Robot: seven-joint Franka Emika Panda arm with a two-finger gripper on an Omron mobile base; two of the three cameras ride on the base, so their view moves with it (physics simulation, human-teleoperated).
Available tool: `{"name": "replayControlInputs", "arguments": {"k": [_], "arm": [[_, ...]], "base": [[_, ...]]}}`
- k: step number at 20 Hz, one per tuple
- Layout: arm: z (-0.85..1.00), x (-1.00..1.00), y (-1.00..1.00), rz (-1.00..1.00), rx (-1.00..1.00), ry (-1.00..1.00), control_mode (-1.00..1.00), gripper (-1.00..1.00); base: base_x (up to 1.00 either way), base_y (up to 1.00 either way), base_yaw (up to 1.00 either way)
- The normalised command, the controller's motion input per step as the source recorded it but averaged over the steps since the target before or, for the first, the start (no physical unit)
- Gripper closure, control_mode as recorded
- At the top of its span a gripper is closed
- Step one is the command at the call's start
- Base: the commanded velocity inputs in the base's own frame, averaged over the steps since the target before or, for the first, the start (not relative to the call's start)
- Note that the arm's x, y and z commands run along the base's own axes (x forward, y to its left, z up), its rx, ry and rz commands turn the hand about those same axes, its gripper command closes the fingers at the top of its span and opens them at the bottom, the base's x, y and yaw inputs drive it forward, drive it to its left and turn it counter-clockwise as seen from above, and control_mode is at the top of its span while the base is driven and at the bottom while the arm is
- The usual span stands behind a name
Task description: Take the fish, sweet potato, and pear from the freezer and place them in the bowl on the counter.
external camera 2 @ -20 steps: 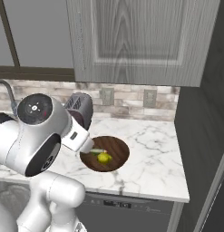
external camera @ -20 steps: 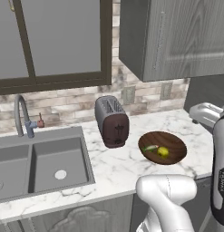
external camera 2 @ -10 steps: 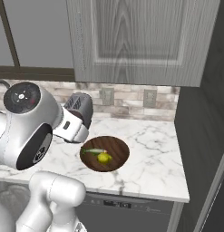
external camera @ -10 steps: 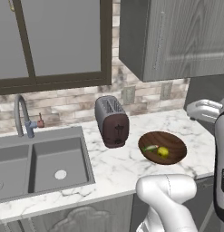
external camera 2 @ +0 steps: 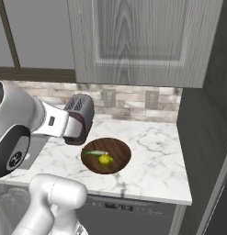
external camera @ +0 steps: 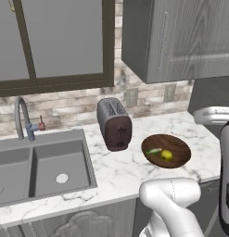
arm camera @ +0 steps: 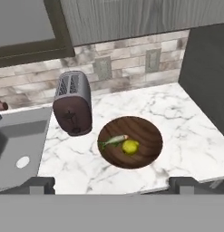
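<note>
Item: wide, shallow, round dark brown wooden bowl, on the white grey-veined marble counter, near its front edge and toward its right end. Contents: one small yellow-green rounded pear; one slender grey-green fish lying just beside it, on the side toward the toaster. Item: dark brown and grey toaster, on the same counter between the bowl and the grey sink. My gripper: fingers spread wide, nothing between them, held above the counter's front edge.
</note>
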Motion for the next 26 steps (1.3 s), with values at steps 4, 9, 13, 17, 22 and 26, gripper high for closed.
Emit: {"name": "replayControlInputs", "arguments": {"k": [4, 9, 13, 17, 22, 26], "arm": [[0.2, -0.13, 0.19, 0.0, -0.12, -0.07, -1.0, -1.0], [0.02, 0.0, 0.12, 0.0, 0.07, 0.08, -1.0, -1.0], [0.0, 0.0, 0.18, 0.0, 0.13, 0.16, -1.0, -1.0], [0.0, 0.0, 0.33, 0.0, 0.03, 0.05, -1.0, -1.0], [-0.04, 0.01, 0.53, 0.0, 0.0, 0.01, -1.0, -1.0], [-0.01, 0.0, 0.21, 0.0, 0.0, 0.0, -1.0, -1.0]], "base": [[0.0, 0.0, 0.0], [0.0, 0.0, 0.0], [0.0, 0.0, 0.0], [0.0, 0.0, 0.0], [0.0, 0.0, 0.0], [0.0, 0.0, 0.0]]}}
